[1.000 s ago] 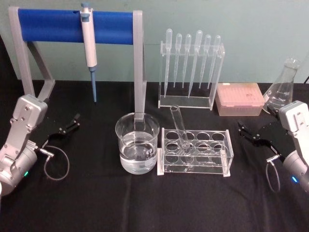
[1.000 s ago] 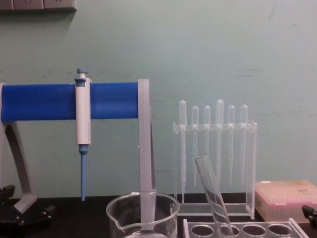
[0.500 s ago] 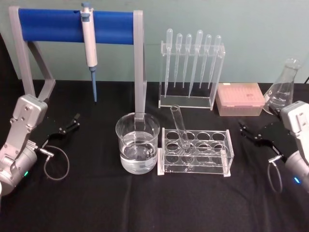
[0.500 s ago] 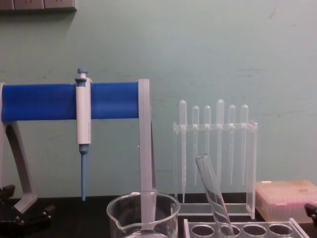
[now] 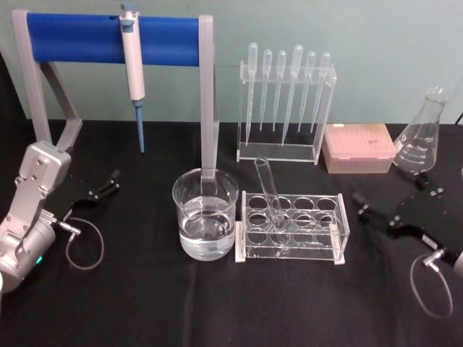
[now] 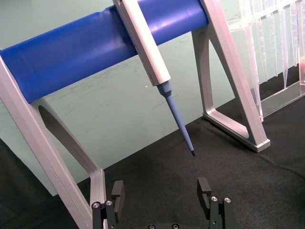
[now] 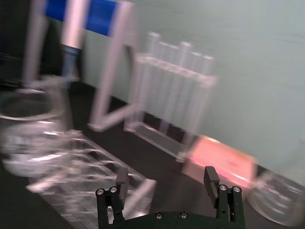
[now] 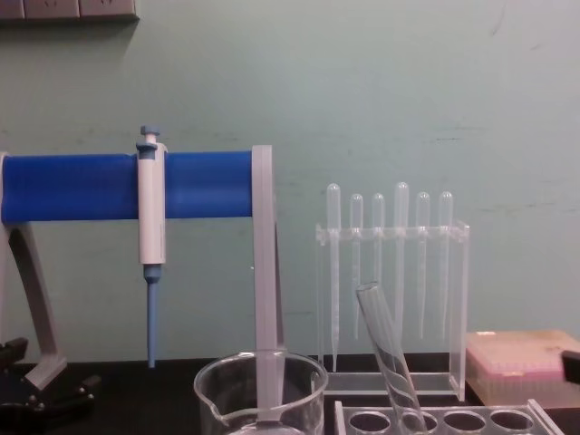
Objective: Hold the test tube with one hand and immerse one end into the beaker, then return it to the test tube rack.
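A black tabletop [image 5: 145,303] holds a set of laboratory glassware, with one robot arm at each side.

The test tube [image 5: 270,191] stands in the clear test tube rack [image 5: 341,220] near the middle of the table. It sits in a hole toward the rack's left end, and which row cannot be made out. Its rounded bottom is down in the rack and its open mouth leans to the far left. Nothing grips it. In the chest view the test tube [image 8: 388,349] rises at a slant above the rack's holes.

The beaker [image 5: 181,210] stands just left of the rack, partly filled with clear liquid.

The left gripper [image 5: 108,182] rests low at the left side of the table, well apart from the beaker. Its wrist camera shows the left gripper [image 6: 161,191] with its fingers spread wide and nothing between them.

The right gripper [image 5: 359,204] sits low just right of the rack and points toward it. Its wrist camera shows the right gripper [image 7: 166,179] with its fingers also spread and empty.

At the far side, a micropipette [image 5: 132,65] hangs from a stand with a blue bar [image 5: 72,40]. To its right are a rack of plastic pipettes [image 5: 286,101], a pink tip box [image 5: 359,148] and a conical flask [image 5: 421,137].
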{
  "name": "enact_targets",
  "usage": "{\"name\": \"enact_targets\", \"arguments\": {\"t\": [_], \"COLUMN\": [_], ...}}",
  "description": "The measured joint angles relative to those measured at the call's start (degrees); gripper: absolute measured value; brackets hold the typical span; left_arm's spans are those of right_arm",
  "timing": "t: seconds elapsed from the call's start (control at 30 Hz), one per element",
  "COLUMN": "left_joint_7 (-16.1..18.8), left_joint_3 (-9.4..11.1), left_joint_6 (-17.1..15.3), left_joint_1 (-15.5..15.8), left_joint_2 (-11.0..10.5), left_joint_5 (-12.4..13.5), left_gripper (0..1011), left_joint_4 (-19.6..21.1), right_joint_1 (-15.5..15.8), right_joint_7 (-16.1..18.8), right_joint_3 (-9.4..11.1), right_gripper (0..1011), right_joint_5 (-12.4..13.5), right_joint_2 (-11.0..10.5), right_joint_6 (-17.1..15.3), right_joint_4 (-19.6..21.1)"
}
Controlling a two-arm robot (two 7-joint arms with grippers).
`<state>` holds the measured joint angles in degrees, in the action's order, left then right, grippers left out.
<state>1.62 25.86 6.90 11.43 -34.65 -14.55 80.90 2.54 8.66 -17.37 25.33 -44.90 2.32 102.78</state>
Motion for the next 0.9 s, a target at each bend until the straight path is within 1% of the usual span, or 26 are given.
{"name": "enact_targets", "arguments": {"t": [0.07, 0.1, 0.13, 0.17, 0.2, 0.27, 0.3, 0.43, 0.47, 0.5, 0.53, 0.6, 0.63, 0.7, 0.73, 0.83, 0.9], "left_joint_7": [0.0, 0.0, 0.0, 0.0, 0.0, 0.0, 0.0, 0.0, 0.0, 0.0, 0.0, 0.0, 0.0, 0.0, 0.0, 0.0, 0.0], "left_joint_3": [0.0, 0.0, 0.0, 0.0, 0.0, 0.0, 0.0, 0.0, 0.0, 0.0, 0.0, 0.0, 0.0, 0.0, 0.0, 0.0, 0.0], "left_joint_6": [0.0, 0.0, 0.0, 0.0, 0.0, 0.0, 0.0, 0.0, 0.0, 0.0, 0.0, 0.0, 0.0, 0.0, 0.0, 0.0, 0.0], "left_joint_1": [0.0, 0.0, 0.0, 0.0, 0.0, 0.0, 0.0, 0.0, 0.0, 0.0, 0.0, 0.0, 0.0, 0.0, 0.0, 0.0, 0.0], "left_joint_2": [0.0, 0.0, 0.0, 0.0, 0.0, 0.0, 0.0, 0.0, 0.0, 0.0, 0.0, 0.0, 0.0, 0.0, 0.0, 0.0, 0.0], "left_joint_5": [0.0, 0.0, 0.0, 0.0, 0.0, 0.0, 0.0, 0.0, 0.0, 0.0, 0.0, 0.0, 0.0, 0.0, 0.0, 0.0, 0.0], "left_gripper": [1000, 1000, 1000, 1000, 1000, 1000, 1000, 1000, 1000, 1000, 1000, 1000, 1000, 1000, 1000, 1000, 1000], "left_joint_4": [0.0, 0.0, 0.0, 0.0, 0.0, 0.0, 0.0, 0.0, 0.0, 0.0, 0.0, 0.0, 0.0, 0.0, 0.0, 0.0, 0.0], "right_joint_1": [0.0, -0.4, -0.8, -1.2, -2.2, -3.5, -5.0, -8.1, -9.7, -10.5, -11.9, -13.1, -14.1, -14.9, -15.6, -16.6, -16.9], "right_joint_7": [2.4, 4.7, 5.7, 6.7, 8.0, 9.4, 10.5, 12.2, 12.9, 13.1, 13.3, 13.5, 13.7, 13.8, 13.8, 13.8, 13.8], "right_joint_3": [0.0, -0.4, -0.7, -1.1, -2.0, -3.3, -4.6, -7.3, -8.6, -9.2, -10.3, -11.2, -11.8, -12.2, -12.6, -12.9, -12.9], "right_gripper": [1003, 1003, 1002, 1003, 1003, 1003, 1003, 1002, 1003, 1003, 1003, 1003, 1003, 1003, 1003, 1003, 1002], "right_joint_5": [1.4, 2.4, 2.8, 3.0, 3.0, 2.4, 1.5, -0.8, -2.2, -2.9, -4.7, -6.0, -7.0, -7.8, -8.6, -9.8, -10.1], "right_joint_2": [-0.5, -0.6, -0.5, -0.4, -0.1, 0.6, 1.4, 3.3, 4.4, 5.0, 6.0, 6.9, 7.8, 8.6, 9.4, 10.8, 11.4], "right_joint_6": [-0.7, -1.4, -1.8, -2.2, -3.0, -3.9, -4.7, -6.1, -6.7, -7.0, -7.4, -7.7, -7.9, -8.1, -8.3, -8.5, -8.5], "right_joint_4": [1.0, 1.6, 1.7, 1.8, 1.8, 1.7, 1.4, 0.2, -0.6, -1.1, -1.9, -2.6, -3.3, -4.0, -4.6, -5.7, -6.1]}}
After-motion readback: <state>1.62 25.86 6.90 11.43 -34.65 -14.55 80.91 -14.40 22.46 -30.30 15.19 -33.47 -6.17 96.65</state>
